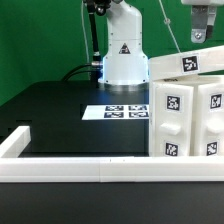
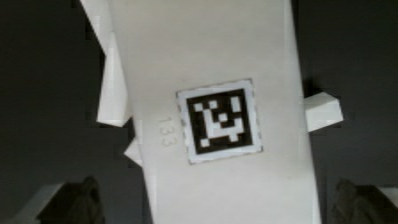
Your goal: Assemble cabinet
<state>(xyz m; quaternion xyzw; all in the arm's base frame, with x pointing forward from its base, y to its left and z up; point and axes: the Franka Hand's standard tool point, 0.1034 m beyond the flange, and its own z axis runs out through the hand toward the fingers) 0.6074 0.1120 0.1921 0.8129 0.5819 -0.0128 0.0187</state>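
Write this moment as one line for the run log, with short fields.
gripper: over tilted white panel, open | cabinet: standing, exterior view's right | marker board: flat on table

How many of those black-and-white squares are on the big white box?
6 tags on the cabinet: two on its tilted top, two below, two lower. More may be hidden.

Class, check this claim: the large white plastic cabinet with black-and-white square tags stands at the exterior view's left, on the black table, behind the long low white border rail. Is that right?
One detail is wrong. The large white plastic cabinet with black-and-white square tags stands at the exterior view's right, not its left, as the exterior view shows. It is on the black table, behind the long low white border rail.
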